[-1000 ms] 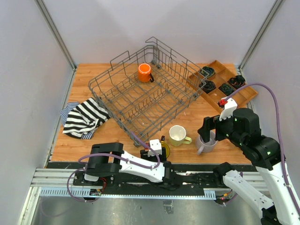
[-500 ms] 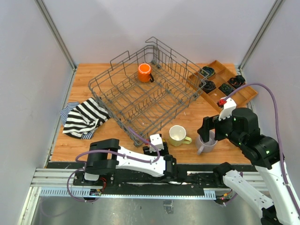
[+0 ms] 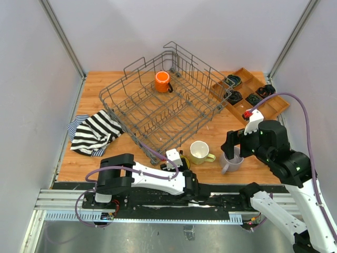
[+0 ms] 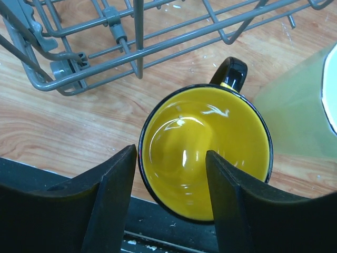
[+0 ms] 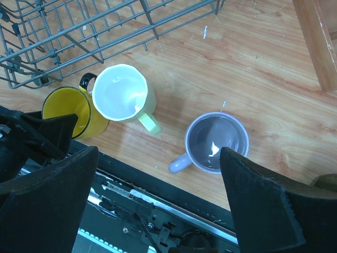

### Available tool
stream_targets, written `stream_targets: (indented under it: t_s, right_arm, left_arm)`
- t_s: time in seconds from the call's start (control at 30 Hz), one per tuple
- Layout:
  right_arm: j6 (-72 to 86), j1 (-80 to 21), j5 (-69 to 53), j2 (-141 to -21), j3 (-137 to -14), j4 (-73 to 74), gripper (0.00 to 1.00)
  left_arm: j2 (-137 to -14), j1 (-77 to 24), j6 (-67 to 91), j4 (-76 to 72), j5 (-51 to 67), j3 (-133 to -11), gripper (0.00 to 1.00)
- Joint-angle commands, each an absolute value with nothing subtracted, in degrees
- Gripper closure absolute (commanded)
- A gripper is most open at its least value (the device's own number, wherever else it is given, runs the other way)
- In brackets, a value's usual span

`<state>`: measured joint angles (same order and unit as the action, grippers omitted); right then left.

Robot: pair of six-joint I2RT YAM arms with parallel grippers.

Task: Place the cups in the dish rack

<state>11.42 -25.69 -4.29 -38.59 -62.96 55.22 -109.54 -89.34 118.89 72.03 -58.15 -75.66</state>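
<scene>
A yellow mug (image 4: 205, 153) with a black handle stands on the table by the near corner of the dish rack (image 3: 113, 100). My left gripper (image 4: 169, 158) is open and hangs over the mug. Its left finger is just outside the mug's left wall and its right finger is over the inside. A pale cream mug (image 3: 199, 152) stands to the right of the yellow one. A lavender mug (image 5: 217, 142) is upright below my right gripper (image 5: 158, 205), which is wide open and holds nothing. An orange mug (image 3: 162, 80) lies inside the rack.
A striped cloth (image 3: 93, 132) lies left of the rack. A brown wooden tray (image 3: 251, 95) with black coils sits at the back right. The rack's wire edge (image 4: 79, 58) runs close behind the yellow mug. The table's near edge is just below the mugs.
My left gripper has moved forward over the yellow mug and its jaws have narrowed. The right arm has barely shifted.
</scene>
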Motion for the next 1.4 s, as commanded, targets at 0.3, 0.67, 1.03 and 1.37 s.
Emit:
stream_targets:
  t_s: [0.3,0.67,1.03,1.37]
  right_arm:
    - [11.1,-24.6,-3.1,-38.7,-62.1,53.5,0.02]
    - [11.3,-24.6,-3.2,-39.3,-62.6,53.4,0.02]
    - [11.4,-24.6,-4.3,-40.4,-63.2,52.7,0.02]
    - [11.3,-24.6,-4.3,-43.3,-65.6,54.7,0.02]
  left_arm:
    - [-107.1,-87.5,133.1,66.4,-56.7,-74.1,0.65]
    - [-104.9,-87.4,132.3,68.0,-55.7,-73.7,0.98]
    - [-102.5,-87.8,128.4,74.3,-58.0,-78.4,1.0]
    - [-101.6,-92.5,125.0,78.0,-60.6,-81.4,1.0]
